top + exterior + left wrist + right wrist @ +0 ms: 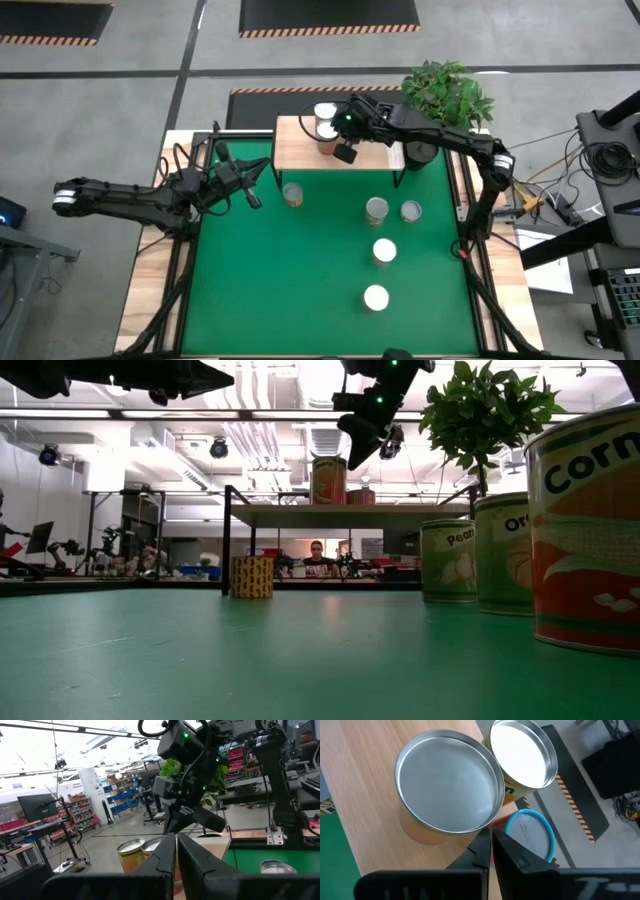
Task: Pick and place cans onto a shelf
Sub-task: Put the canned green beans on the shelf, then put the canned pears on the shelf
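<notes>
The shelf [300, 155] is a light-wood board on black legs at the table's far edge. Three cans [325, 114] [327, 134] stand upright on it; the right wrist view shows their silvery tops [447, 782] [522, 752]. My right gripper [342, 140] [490, 845] hangs shut just above the board, right of these cans, pointing down at a slant. Several more cans [292, 194] [376, 209] [411, 211] stand upright on the green table. My left gripper [258, 172] [177, 855] waits shut, raised over the table's far left.
A potted plant [448, 95] and a dark pot [420, 152] stand at the shelf's right end. The third can's blue-rimmed round lid [530, 832] shows beside the other two cans. Two more cans [384, 251] [376, 297] stand toward the near edge. People work in the room beyond [317, 555].
</notes>
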`<state>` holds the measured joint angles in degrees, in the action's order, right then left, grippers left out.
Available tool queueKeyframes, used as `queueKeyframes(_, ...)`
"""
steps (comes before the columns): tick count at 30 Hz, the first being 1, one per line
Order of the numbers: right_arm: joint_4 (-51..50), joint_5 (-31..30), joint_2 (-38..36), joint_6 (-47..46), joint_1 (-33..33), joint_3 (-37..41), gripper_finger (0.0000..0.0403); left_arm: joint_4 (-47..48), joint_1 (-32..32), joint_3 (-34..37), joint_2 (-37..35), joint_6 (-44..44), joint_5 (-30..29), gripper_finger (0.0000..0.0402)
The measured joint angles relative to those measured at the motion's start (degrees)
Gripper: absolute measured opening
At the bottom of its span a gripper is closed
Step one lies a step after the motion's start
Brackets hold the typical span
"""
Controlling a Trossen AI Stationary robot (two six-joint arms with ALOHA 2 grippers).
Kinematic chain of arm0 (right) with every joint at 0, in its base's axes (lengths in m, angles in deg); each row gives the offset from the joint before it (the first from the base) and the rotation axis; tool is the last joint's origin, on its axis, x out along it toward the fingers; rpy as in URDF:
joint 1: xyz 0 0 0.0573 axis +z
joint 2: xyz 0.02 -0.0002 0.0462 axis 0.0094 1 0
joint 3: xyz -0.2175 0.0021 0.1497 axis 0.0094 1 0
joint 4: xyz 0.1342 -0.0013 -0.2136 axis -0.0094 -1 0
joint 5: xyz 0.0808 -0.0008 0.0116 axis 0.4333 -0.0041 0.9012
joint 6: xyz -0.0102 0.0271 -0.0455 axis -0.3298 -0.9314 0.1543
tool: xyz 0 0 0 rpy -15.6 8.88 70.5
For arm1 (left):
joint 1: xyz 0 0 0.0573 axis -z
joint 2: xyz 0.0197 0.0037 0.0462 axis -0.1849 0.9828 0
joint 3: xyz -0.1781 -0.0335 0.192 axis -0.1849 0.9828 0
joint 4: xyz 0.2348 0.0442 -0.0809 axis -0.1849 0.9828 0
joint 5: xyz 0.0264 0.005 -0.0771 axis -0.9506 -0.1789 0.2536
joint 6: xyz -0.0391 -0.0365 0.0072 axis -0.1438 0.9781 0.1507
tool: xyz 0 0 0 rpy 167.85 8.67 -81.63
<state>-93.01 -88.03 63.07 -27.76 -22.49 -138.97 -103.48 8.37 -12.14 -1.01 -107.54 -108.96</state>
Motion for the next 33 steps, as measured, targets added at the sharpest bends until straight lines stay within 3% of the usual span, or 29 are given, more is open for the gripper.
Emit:
queueKeyframes(22,0.7,1.7,-0.9,-0.6,0.9,0.0,0.0009,0.0,0.0,0.0,0.0,0.0,0.0,0.0000)
queueKeyframes(33,-7.5,2.8,-5.3,-8.4,13.9,2.0,0.0009,1.5,0.0,0.0,0.0,0.0,0.0,0.0000)
